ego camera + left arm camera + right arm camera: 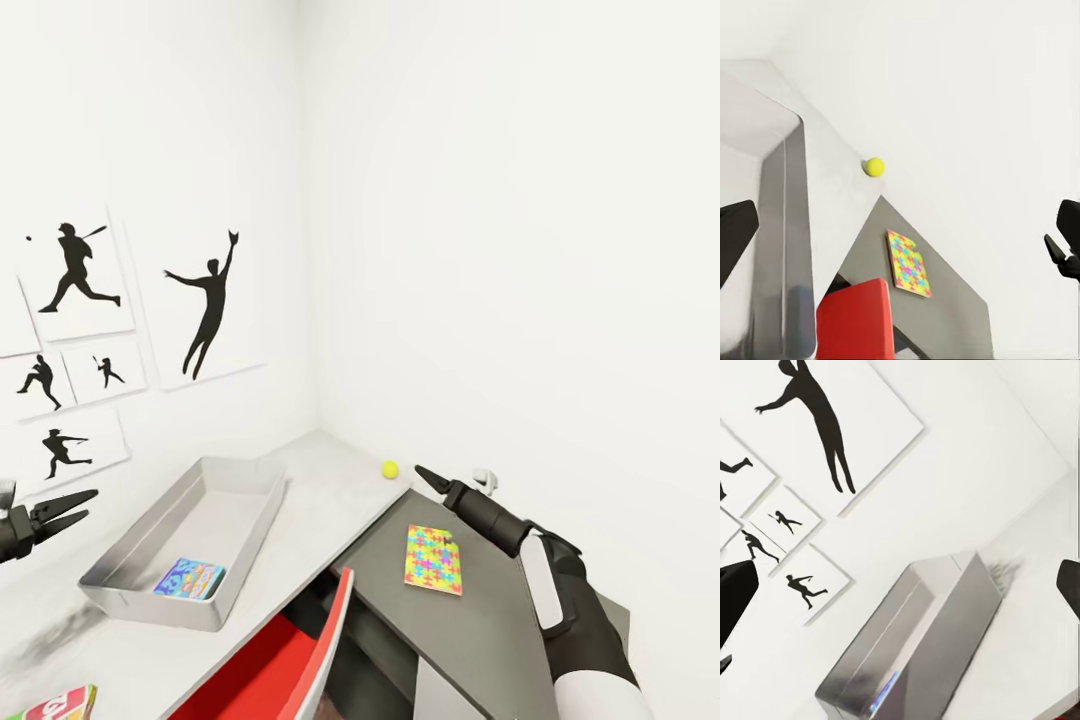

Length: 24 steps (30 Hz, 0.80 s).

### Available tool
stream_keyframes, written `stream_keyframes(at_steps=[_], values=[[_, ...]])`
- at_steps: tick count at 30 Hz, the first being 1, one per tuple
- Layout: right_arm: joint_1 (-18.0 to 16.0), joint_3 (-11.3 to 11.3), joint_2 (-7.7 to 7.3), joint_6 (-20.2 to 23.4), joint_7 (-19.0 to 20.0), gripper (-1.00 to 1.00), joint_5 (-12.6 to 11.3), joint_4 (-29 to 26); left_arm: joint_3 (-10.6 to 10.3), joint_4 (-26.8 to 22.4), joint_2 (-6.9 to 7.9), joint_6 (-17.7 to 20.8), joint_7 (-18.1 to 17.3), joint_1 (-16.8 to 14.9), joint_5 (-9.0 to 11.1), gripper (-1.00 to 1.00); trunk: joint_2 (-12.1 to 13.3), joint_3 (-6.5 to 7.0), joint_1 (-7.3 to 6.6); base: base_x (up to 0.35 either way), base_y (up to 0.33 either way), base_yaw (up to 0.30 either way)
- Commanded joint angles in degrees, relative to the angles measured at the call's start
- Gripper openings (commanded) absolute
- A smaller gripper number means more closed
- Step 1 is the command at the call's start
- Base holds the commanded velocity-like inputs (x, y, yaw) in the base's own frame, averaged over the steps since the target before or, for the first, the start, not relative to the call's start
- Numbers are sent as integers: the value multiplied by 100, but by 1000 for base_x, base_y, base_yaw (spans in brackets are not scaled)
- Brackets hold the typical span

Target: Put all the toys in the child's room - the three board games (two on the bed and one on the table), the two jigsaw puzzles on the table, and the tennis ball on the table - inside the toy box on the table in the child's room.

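The toy box is a grey metal tray on the pale table, with a blue board game lying flat inside it. A yellow tennis ball rests near the wall corner. One colourful jigsaw puzzle lies on the table's lower dark section. A red and green board game pokes in at the near edge. My left gripper hovers open, left of the box. My right gripper hangs open just right of the ball, above the puzzle; its fingers stand wide apart, facing the toy box. The bed is out of view.
A red chair is pushed under the table in front of the box. A small white object sits by the wall beside my right gripper. White walls close the corner, with black silhouette posters on the left one.
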Motion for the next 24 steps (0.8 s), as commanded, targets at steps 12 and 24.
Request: stream_keyframes(at_steps=[12, 24], values=[[-4, -148, -29, 35, 88, 100, -18, 110, -205, 30, -10, 64, -52, -11, -64, 100, -4, 12, 2, -61, 0, -30], [-4, -151, -28, 26, 94, 100, -24, 131, -214, 37, -17, 59, -52, -11, -69, 100, -4, 12, 2, -10, 0, 0]])
